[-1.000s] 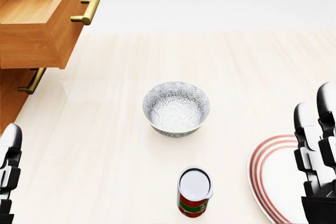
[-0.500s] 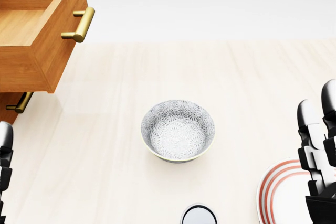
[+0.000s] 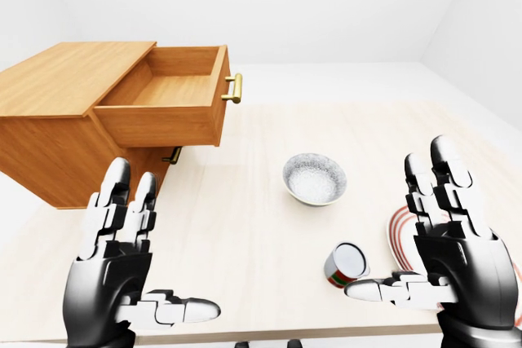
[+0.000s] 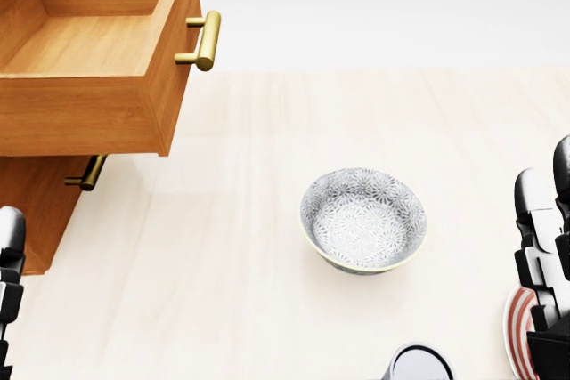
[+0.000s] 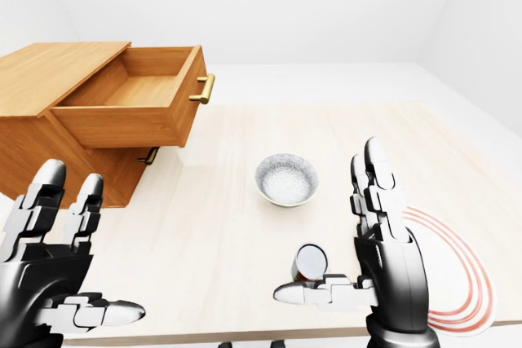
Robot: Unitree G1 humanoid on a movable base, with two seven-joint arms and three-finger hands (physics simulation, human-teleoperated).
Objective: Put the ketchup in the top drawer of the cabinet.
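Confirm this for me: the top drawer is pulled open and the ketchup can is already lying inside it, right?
Not quite. The top drawer is pulled open, but it holds nothing. In the left-eye view the ketchup can stands on the table, beside the right hand.

Pale wood table [image 3: 245,234]: cabinet [image 3: 57,120], bowl [image 3: 315,178], ketchup [image 3: 346,265], striped plate [image 5: 457,283].

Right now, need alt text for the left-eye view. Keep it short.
Two open robot hands, left hand and right hand, are raised over a pale table, holding nothing. A small ketchup can stands just left of the right hand, beside a red-striped plate; a patterned bowl sits mid-table. At upper left, a wooden cabinet has its top drawer pulled open and empty.
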